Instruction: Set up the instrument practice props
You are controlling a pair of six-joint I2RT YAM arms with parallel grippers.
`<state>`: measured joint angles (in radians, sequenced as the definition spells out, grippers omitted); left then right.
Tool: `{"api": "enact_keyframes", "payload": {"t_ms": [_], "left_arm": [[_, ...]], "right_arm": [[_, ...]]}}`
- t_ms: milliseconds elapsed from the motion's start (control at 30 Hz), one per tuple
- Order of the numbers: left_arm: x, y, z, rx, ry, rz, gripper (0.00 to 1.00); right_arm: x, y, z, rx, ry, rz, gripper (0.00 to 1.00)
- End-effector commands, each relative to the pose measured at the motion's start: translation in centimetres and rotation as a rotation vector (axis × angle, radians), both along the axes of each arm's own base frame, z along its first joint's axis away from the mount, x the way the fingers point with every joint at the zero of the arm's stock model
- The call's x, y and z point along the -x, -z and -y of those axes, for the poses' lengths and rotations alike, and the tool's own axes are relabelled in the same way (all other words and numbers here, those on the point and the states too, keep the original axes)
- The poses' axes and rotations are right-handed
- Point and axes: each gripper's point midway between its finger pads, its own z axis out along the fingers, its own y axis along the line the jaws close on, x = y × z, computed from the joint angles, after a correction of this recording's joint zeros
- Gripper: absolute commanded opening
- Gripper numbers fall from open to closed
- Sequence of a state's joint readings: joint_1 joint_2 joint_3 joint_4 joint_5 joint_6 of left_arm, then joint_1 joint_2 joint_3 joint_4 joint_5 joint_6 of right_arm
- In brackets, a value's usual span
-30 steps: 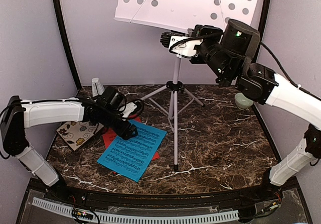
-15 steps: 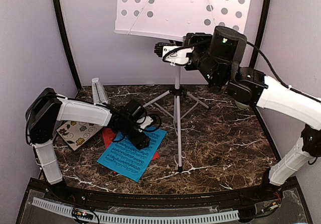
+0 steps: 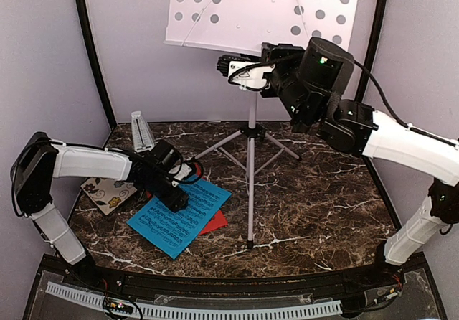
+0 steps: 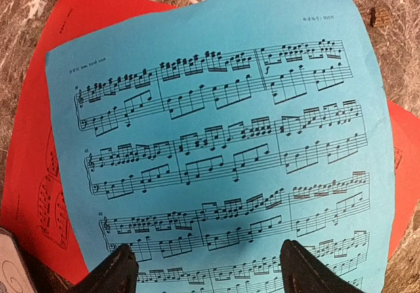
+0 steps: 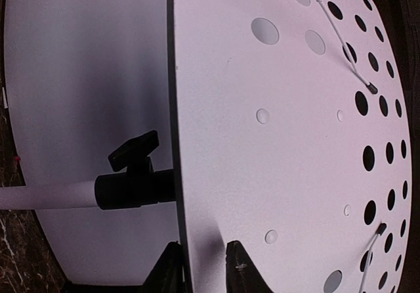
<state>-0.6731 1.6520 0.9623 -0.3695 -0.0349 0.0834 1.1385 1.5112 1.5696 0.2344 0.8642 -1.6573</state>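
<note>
Top external view: the right arm reaches up and back, its tool [image 3: 228, 67] at the lower edge of the music stand [image 3: 262, 11]; the left arm stretches low, its tool [image 3: 179, 201] over the blue sheet [image 3: 176, 219]. Right wrist view shows narrowly parted fingers [image 5: 237, 261] straddling the stand's edge. Left wrist view shows wide-open fingers [image 4: 305, 270] just above the blue sheet, holding nothing, with the red sheet [image 4: 33, 142] beneath.

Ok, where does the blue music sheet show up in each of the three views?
Top external: blue music sheet lies lower left on the table, under the left gripper.
Left wrist: it fills most of the frame.
Right wrist: not in it.
Shared landmark: the red-orange sheet peeking out underneath it.
</note>
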Motion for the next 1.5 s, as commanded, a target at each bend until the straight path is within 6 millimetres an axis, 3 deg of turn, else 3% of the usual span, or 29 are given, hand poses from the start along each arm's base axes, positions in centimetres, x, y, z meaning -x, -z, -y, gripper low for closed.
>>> {"api": "enact_keyframes", "payload": {"t_ms": [0,233,467,767,1200,1467], "left_arm": [[-0.1,-2.4,0.9,0.056,0.024,0.038,0.78],[-0.7,-4.3,2.0,0.126,0.027,0.072,0.78],[-1.1,-8.0,3.6,0.254,0.058,0.155,0.82],[-1.5,-11.4,4.5,0.357,0.065,0.233,0.91],[-1.8,-14.4,5.6,0.451,0.080,0.288,0.95],[-2.2,-15.7,6.1,0.494,0.079,0.314,0.95]], "right_arm": [[2.6,-8.4,4.6,-0.332,-0.021,0.156,0.30],[3.0,-8.2,5.1,-0.336,-0.037,0.152,0.47],[4.1,-7.9,4.0,-0.339,-0.088,0.136,0.80],[5.8,-7.0,2.6,-0.346,-0.162,0.081,0.98],[7.4,-3.5,2.2,-0.344,-0.261,-0.104,0.98],[9.9,0.4,0.5,-0.351,-0.349,-0.219,0.97]]}}
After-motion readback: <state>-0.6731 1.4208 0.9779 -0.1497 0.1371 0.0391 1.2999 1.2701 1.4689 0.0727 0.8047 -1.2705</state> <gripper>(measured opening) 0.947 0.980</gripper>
